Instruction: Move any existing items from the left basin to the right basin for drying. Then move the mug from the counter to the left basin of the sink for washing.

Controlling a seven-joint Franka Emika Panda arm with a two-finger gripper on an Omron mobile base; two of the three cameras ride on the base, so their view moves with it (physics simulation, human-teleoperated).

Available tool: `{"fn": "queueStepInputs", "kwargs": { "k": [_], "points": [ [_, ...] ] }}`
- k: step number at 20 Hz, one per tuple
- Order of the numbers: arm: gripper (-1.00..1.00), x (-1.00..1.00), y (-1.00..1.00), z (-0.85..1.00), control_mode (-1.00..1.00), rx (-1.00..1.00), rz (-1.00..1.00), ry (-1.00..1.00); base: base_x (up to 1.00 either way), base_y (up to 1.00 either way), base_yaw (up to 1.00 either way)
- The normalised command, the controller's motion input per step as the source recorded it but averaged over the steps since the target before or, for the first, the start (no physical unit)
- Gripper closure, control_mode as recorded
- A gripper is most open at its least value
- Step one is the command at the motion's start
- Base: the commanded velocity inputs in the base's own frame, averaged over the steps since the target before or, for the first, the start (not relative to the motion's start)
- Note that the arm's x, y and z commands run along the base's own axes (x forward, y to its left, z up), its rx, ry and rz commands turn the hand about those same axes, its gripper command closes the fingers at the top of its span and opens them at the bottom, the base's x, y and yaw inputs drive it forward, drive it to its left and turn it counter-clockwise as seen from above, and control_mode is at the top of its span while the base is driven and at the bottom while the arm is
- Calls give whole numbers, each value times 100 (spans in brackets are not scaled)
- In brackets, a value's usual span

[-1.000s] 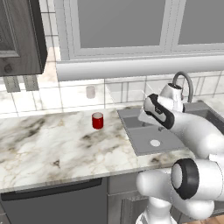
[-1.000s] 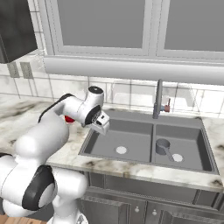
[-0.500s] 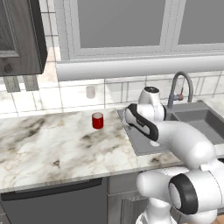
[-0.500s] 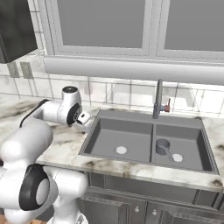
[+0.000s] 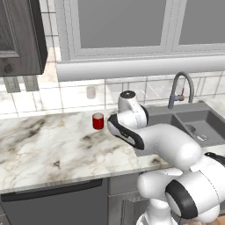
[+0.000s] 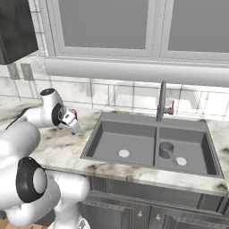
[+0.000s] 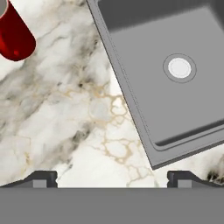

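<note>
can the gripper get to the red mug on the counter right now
Probably yes. The open gripper hovers over bare counter, and the red mug stands upright and alone nearby, with nothing between them.

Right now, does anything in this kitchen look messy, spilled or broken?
Nothing stands out. The red mug stands upright on the marble counter with no spill around it. The grey handled cup sits in the right basin, and the left basin holds just its pale drain disc.
</note>
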Motion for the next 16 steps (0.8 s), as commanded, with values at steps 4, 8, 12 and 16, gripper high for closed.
{"fn": "queueStepInputs", "kwargs": {
  "k": [4,8,12,16],
  "points": [
    [-100,10,33,0,-100,-13,0,-8,0,0,0],
    [-100,12,21,0,-100,-10,0,-9,0,0,0],
    [-100,18,20,0,-100,-14,0,-15,0,0,0],
    [-100,20,15,0,-100,-16,0,-19,0,0,0]
  ]
}}
